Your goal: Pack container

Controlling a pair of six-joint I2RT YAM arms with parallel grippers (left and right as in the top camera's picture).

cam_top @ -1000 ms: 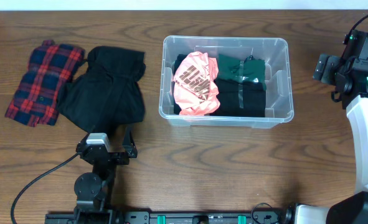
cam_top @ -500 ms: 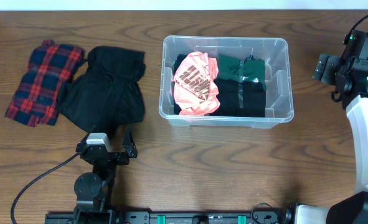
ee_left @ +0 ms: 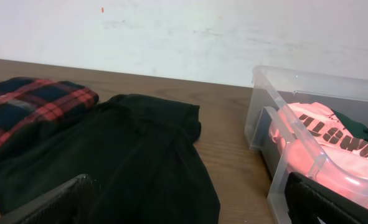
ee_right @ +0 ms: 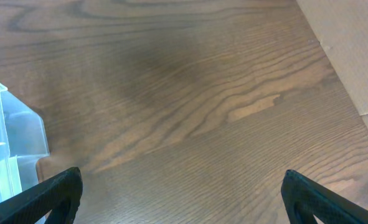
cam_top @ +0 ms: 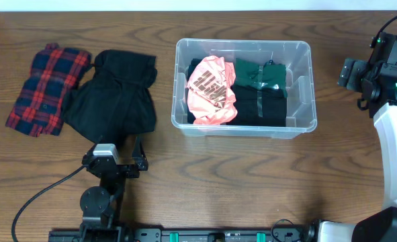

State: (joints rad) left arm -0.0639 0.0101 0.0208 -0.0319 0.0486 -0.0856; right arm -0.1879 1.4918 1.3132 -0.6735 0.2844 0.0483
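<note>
Left of the container (cam_top: 245,42), the left gripper (ee_left: 187,202) stands with fingers apart, empty; right of it, the right gripper (ee_right: 180,193) likewise. Inside, a pink top (cam_top: 210,91) half hides black clothing (cam_top: 262,109).

Dark wood-grain table (cam_top: 252,175); plain white wall (ee_left: 202,31) behind it; pale tan surface (ee_right: 352,50) beyond the table's edge.

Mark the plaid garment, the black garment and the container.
plaid garment (cam_top: 47,91), overhead view, middle of the cloth.
black garment (cam_top: 114,97), overhead view, centre of the cloth.
container (cam_top: 244,43), overhead view, far rim.
</note>
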